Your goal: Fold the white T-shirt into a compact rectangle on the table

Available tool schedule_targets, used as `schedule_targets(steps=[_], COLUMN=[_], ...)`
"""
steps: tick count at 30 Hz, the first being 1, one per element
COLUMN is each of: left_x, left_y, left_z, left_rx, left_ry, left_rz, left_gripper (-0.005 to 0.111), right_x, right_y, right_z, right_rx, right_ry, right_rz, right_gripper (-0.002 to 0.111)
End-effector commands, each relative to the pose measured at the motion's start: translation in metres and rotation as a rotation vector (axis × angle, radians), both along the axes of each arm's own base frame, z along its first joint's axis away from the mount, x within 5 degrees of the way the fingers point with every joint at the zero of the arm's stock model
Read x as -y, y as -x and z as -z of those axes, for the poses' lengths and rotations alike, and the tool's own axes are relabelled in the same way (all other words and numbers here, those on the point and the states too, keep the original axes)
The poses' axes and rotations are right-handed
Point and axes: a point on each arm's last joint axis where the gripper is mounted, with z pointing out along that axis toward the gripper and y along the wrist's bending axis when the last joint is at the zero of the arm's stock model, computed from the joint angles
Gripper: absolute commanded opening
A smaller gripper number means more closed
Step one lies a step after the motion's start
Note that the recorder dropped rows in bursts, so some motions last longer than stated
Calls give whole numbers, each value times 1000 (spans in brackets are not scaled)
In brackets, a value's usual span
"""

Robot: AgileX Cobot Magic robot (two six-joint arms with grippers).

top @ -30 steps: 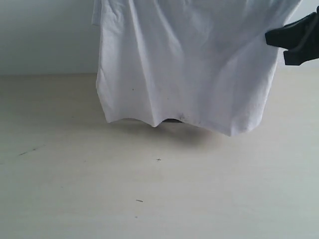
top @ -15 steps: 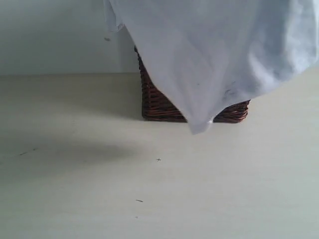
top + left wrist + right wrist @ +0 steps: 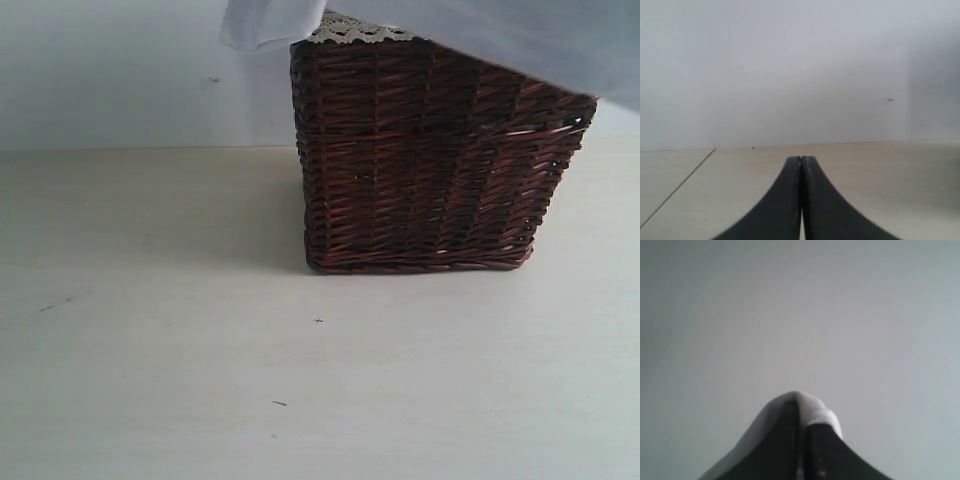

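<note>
A dark wicker basket (image 3: 420,160) with a pale lace lining (image 3: 355,32) stands on the desk (image 3: 150,350); its inside is hidden. The white T-shirt (image 3: 520,35) hangs above, covering the basket's upper right edge. The right pincer (image 3: 801,412) pinches its cloth; the left pincer (image 3: 801,159) is pressed together.

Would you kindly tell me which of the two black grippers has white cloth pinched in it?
The right gripper: the white cotton T-shirt wraps its closed tips. The left gripper is closed too, but bare, the pale beige table beyond it.
</note>
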Motion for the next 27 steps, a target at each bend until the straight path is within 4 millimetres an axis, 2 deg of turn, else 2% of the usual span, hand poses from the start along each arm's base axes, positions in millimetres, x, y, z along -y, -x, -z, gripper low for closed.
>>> schedule_targets(steps=[1,3,7,9,11,13,17,19,23,25,27], left_x=[0,0,0,0,0,0,0,0,0,0,0], left_y=[1,1,1,1,1,1,1,1,1,1,1], left_z=[-1,-1,-1,-1,-1,-1,-1,-1,-1,-1,-1], left_rx=[7,7,7,7,7,7,7,7,7,7,7], left_ry=[10,10,10,10,10,10,10,10,10,10,10], left_rz=[1,1,1,1,1,1,1,1,1,1,1], left_gripper=[0,0,0,0,0,0,0,0,0,0,0], right_x=[-3,-6,-7,-9,-10,-12,-23,-30,-42,-44,-43], right_y=[43,65,101,114,116,111,83,66,30,17,3], right_z=[-52,-75,-104,-113,-115,-113,-100,-87,-48,-35,-25], right_rx=[217,311,442,491,484,414,91,-87,-447,-535,-589], right_ry=[-46,-32,-77,-70,-70,-54,37,130,389,446,431], right_rz=[-68,-77,-150,-160,-184,-192,-238,-261,-311,-363,-392], right_gripper=[0,0,0,0,0,0,0,0,0,0,0])
